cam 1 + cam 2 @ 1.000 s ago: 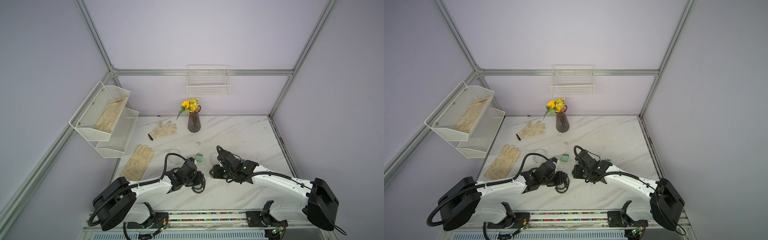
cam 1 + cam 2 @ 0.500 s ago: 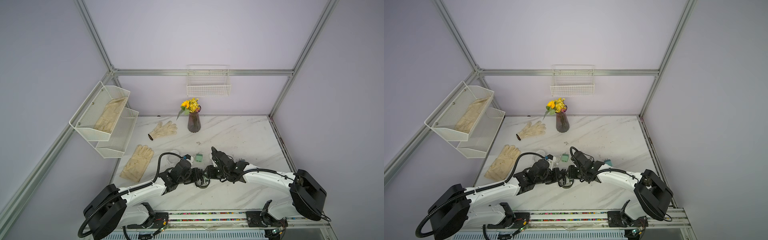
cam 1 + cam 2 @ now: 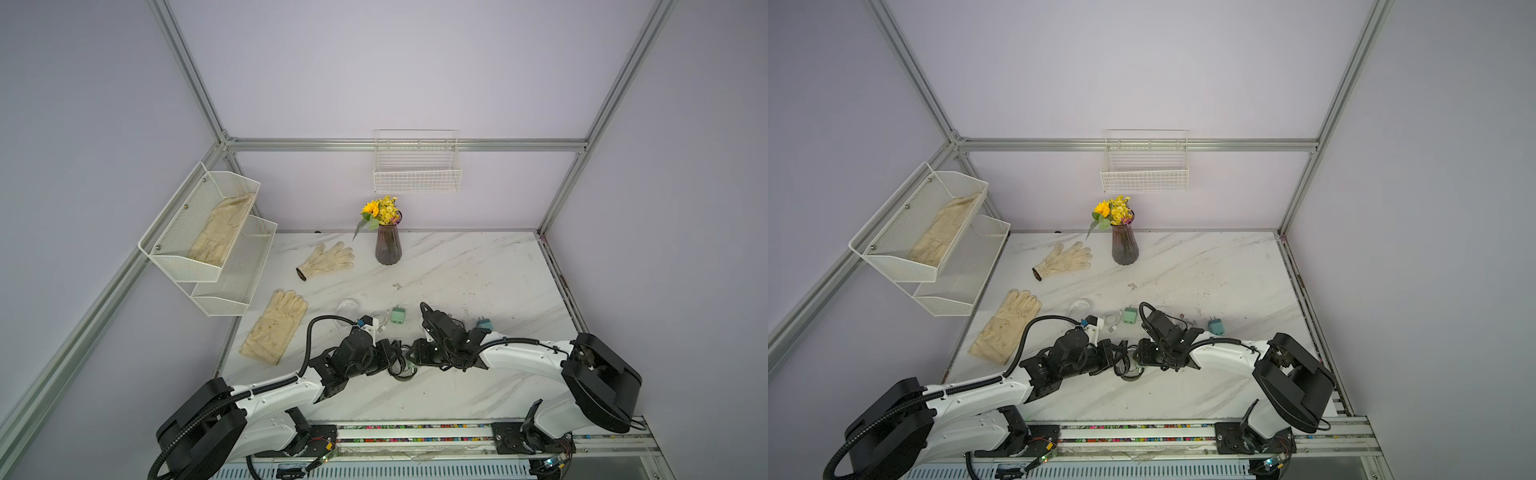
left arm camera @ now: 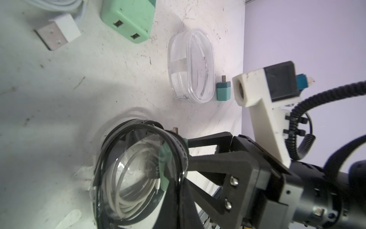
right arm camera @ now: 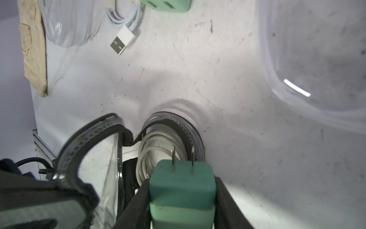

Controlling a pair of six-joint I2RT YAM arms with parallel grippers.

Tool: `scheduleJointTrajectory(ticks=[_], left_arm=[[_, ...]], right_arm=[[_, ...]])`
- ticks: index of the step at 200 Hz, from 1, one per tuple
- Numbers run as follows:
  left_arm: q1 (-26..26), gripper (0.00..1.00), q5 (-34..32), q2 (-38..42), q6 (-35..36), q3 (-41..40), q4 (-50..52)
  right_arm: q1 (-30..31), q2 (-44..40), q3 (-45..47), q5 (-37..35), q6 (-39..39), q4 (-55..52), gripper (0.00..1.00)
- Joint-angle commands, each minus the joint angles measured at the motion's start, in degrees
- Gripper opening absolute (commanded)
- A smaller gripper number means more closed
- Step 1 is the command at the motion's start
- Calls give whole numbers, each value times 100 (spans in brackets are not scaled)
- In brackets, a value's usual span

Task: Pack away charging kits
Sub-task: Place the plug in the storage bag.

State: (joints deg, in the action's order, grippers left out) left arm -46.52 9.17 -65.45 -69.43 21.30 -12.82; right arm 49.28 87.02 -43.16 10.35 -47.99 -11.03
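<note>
marble tabletop [image 3: 457, 266] carries all three kits. we work at its 6 o'clock edge, where the black-rimmed case [image 5: 178, 126] lies with a coiled white cable [image 5: 150, 152] inside.

1. left gripper [image 3: 386, 357]: fingers fully closed. we read them as pinching the rim of the hinged lid [image 5: 89, 134], which stands open on the 9 o'clock side of the case body.
2. right gripper [image 5: 181, 200]: on the 3 o'clock side, fingers part-open and clamped on the flanks of a teal plug adapter [image 5: 182, 178], prongs leading, just short of the case mouth.

failure modes, as we judge them:
- prongs snag the coil. they point at the loops and could hook a strand and drag the cable out.
- adapter rides high. set on top of the coil, it would keep the lid from closing.
- lid slips. the pinch is on a thin edge; if it lets go, the lid drops onto the right fingers.
- case slides. only the lid is held, so a sideways push could skate the body over the smooth marble.
- release fouls. fingers spreading inside a tight shell may lever the wall.

waiting:
- mint adapter [image 3: 398, 316] and loose cable [image 3: 380, 319], at 12 o'clock of the case.
- second clear case [image 4: 190, 67], just beside a second teal adapter [image 4: 223, 91], at about 2 o'clock.
- third clear case [image 3: 347, 309], at about 11 o'clock.
</note>
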Motion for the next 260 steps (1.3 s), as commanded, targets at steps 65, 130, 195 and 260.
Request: scheduleJointTrajectory(ticks=[65,130,195,260], left_arm=[[2,0,-27,83,-167,-283,-511],[3,0,-51,133,-227,-375,-541],[6,0,-74,151,-253,-408,-552],[7,0,-111,200,-142,-340,-332]], right_arm=[[278,331,-436,117,-150,340,35],[294,349,-510,113,-182,360,37],[341,603,-607,242,-167,372,38],[386,750,-659,-39,-70,152,38]])
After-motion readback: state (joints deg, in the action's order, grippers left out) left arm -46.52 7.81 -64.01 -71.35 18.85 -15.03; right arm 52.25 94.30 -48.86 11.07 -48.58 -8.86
